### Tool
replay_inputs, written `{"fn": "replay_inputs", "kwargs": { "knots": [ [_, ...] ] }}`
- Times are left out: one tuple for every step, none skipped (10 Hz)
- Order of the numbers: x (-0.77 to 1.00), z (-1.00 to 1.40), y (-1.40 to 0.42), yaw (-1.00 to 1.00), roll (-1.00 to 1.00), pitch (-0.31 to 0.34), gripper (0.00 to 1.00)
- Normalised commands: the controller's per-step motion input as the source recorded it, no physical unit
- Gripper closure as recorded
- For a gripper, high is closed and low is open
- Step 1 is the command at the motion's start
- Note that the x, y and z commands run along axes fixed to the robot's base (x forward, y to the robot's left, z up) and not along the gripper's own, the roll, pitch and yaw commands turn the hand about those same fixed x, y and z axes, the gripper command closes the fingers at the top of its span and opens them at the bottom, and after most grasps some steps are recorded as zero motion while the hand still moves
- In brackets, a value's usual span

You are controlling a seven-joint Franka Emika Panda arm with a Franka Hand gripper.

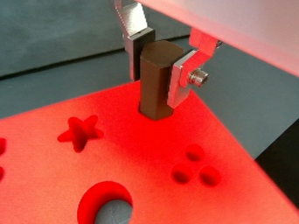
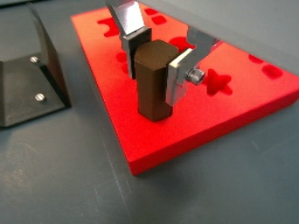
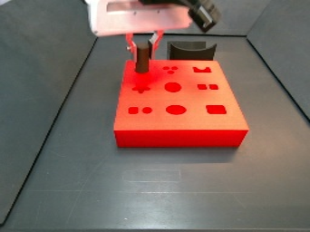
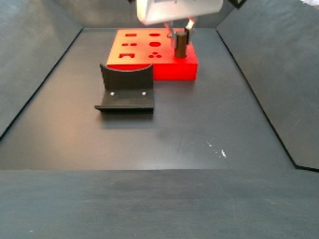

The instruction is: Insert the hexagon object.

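The hexagon object (image 1: 156, 84) is a slim brown six-sided peg. It stands upright with its lower end at a hole in the top face of the flat red block (image 1: 140, 162), near one corner. My gripper (image 1: 163, 63) is shut on the peg's upper part, a silver finger (image 1: 184, 77) on each side. Both wrist views show this; in a wrist view the peg (image 2: 152, 83) stands near the block's (image 2: 140, 131) edge. In both side views the gripper (image 3: 143, 47) holds the peg (image 3: 141, 62) (image 4: 180, 42) at a corner of the block.
The red block has shaped holes: a star (image 1: 79, 131), three dots (image 1: 195, 168), a round hole (image 1: 107, 203). The dark fixture (image 4: 126, 88) stands on the grey floor beside the block. A dark grey block with a curved notch (image 3: 191, 47) sits behind the red block.
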Motion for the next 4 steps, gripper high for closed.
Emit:
{"fn": "replay_inputs", "kwargs": {
  "knots": [
    [0.00, -0.47, -0.01, -0.20, 0.12, 0.000, 1.00],
    [0.00, -0.33, 0.00, -0.16, 0.09, 0.000, 1.00],
    [0.00, -0.19, 0.00, -0.09, 0.03, 0.000, 1.00],
    [0.00, 0.00, 0.00, 0.00, 0.00, 0.000, 1.00]
  ]
}}
